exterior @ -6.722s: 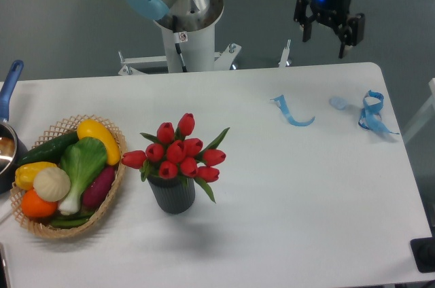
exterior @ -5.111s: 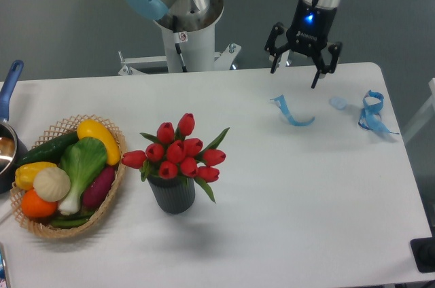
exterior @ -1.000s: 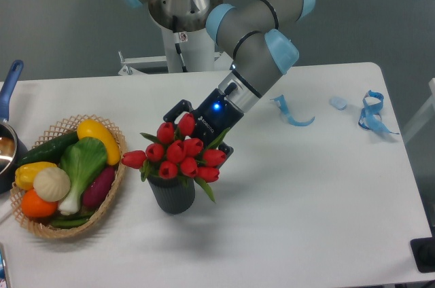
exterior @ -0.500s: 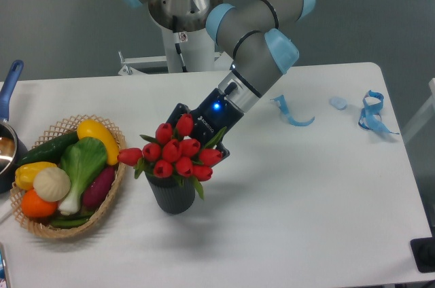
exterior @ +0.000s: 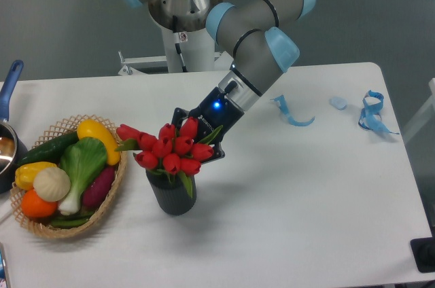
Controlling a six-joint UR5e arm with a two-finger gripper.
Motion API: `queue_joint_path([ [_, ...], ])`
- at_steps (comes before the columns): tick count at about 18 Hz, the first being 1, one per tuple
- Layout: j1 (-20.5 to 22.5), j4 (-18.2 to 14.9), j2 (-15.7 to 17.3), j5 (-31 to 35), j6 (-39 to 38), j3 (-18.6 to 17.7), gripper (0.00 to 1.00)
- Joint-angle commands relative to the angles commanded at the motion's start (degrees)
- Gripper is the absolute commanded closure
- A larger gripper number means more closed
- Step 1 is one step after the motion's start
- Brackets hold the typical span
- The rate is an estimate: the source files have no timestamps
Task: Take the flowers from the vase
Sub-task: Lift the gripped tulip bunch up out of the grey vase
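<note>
Pincer: your black two-finger pincer (exterior: pixel 192 140) sits right behind the tulip heads; you cannot tell how far its fingers are parted, or whether they grip the bunch.
Flowers: the bunch of red tulips with green leaves (exterior: pixel 165 149) leans left toward the basket, its stems reaching down into the vase mouth.
Vase: the short dark grey ribbed vase (exterior: pixel 172 194) stands upright on the white desk (exterior: pixel 306 206).
Basket: your woven wicker basket of vegetables (exterior: pixel 113 193) lies just beside the vase.
Ribbons: 2 blue ribbon pieces (exterior: pixel 292 115) lie well apart, at the far right.
</note>
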Motion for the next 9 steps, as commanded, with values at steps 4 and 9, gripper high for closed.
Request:
queue_joint_path([
  [4,0.0,-0.09,1.93,0.09,-5.44,-0.18,0.83],
  [9,0.09,-0.26,3.6,0.17,-9.4,-0.26,0.82],
])
